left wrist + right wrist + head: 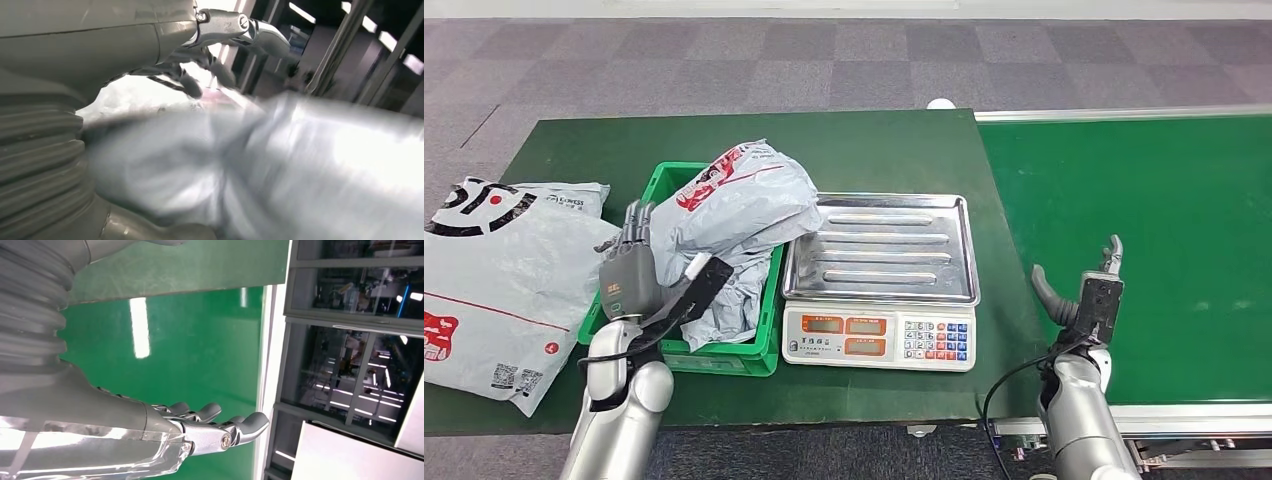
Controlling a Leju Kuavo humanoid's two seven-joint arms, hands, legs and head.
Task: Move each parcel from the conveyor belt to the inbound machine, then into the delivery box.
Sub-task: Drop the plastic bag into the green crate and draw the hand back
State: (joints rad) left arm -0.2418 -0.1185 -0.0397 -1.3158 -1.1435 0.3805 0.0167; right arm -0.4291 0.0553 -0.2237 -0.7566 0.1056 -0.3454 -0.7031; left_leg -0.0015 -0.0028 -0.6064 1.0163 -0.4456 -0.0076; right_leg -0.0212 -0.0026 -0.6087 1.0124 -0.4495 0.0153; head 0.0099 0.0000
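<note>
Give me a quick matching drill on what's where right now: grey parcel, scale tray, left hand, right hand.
1. grey parcel
2. scale tray
3. left hand
4. right hand

A. over the conveyor belt, holding nothing
B. bare, nothing on it
C. piled in the green crate
D. against the parcel at the crate's side

Pairs: 1-C, 2-B, 3-D, 4-A

The left hand (pixel 629 268) reaches forward with fingers straight, while the right hand (pixel 1089 290) hovers spread and empty.
</note>
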